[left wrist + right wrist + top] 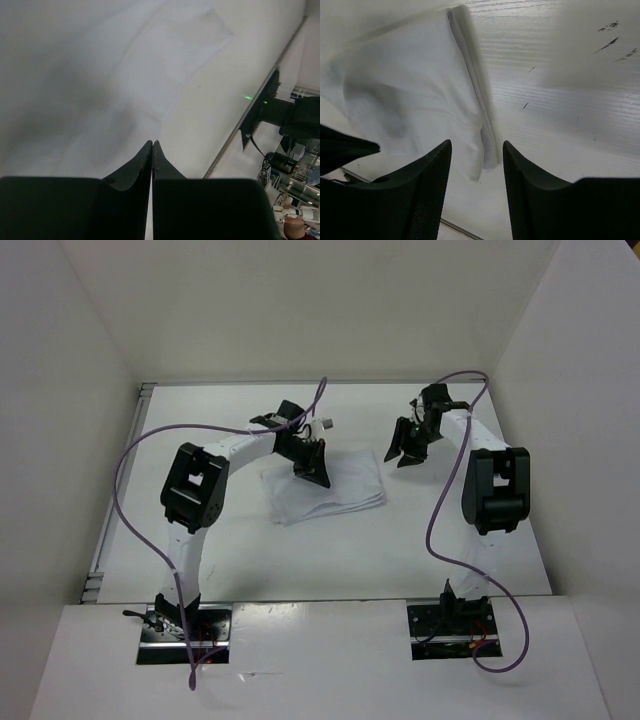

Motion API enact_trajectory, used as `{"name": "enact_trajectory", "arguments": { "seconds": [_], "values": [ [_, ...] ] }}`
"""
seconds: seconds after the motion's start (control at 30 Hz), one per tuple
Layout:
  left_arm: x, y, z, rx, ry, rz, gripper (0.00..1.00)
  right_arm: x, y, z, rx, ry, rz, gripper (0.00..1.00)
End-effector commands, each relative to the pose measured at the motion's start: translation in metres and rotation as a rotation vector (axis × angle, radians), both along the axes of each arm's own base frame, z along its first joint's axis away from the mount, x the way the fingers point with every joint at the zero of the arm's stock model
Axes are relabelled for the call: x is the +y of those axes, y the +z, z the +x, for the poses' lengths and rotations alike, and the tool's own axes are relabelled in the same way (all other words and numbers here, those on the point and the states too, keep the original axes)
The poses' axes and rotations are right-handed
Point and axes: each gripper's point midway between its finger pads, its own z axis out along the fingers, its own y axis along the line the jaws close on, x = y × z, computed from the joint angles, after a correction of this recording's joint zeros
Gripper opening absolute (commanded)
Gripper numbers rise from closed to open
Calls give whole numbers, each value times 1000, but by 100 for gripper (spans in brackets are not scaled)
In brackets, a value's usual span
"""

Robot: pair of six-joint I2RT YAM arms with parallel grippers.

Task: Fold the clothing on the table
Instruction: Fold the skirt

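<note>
1 clothing (345,490), lying in flat layers on 1 table (300,560). 2 grippers. Left gripper (314,476): over the clothing's left half, jaws pressed together. Right gripper (406,455): off the clothing's right edge, not touching it, jaws part open, holding nothing.

1. The left wall (60,390), white and upright, stands along the left side in the top view
2. The far wall (310,300) and the right wall (590,390), also white, close the other two sides
3. Blurred clutter (295,200) fills the lower right corner of the left wrist view, with a pinkish rounded object (294,227) among it, too indistinct to name
</note>
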Motion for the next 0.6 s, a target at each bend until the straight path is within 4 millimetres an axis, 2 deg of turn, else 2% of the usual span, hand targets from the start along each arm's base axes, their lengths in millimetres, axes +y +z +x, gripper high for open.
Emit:
{"name": "enact_trajectory", "arguments": {
  "seconds": [0.0,0.07,0.1,0.17,0.2,0.33,0.4,0.57],
  "values": [
    [6,-37,-2,26,4,51,5,7,13,8,-66,28,31,51],
    [7,-52,-10,50,0,75,5,9,22,8,-87,32,40,51],
    [5,-61,-17,71,-10,86,5,9,20,5,-78,32,40,51],
    [7,-68,-17,75,-6,97,5,8,28,6,-103,40,38,50],
    [6,-74,-27,95,-17,108,5,8,28,6,-103,40,38,50],
    [9,-77,-44,105,-37,147,5,8,28,6,-103,40,38,50],
    [10,-83,-63,126,-64,176,6,8,28,6,-103,40,38,50],
    [20,-93,-91,170,-97,224,6,6,-1,2,-27,34,45,51]
  ]
}}
